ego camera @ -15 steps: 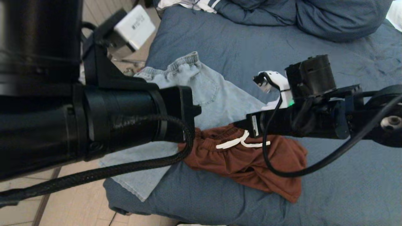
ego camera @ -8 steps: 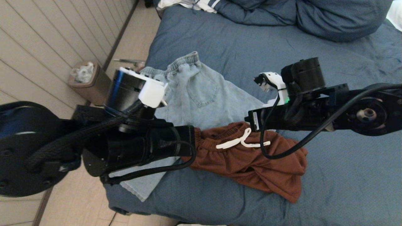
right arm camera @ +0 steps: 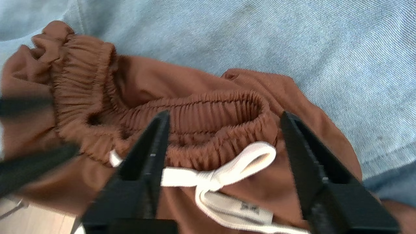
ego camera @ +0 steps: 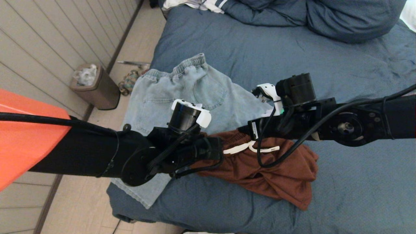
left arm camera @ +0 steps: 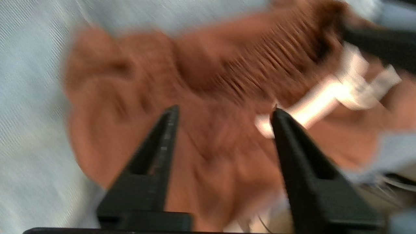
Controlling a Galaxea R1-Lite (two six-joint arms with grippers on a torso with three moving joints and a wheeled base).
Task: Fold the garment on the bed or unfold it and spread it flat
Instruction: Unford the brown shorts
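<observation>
Both grippers, left point(left arm camera: 224, 110) and right point(right arm camera: 224, 117), hung spread over the shorts' point(ego camera: 260, 169) waistband; next, pinching it.

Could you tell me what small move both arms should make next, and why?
Probably lower both and close on the waistband. The left pincer and right pincer are open, over the rust-brown shorts, which lie bunched on the light denim shorts on the bed, drawstring showing.
</observation>
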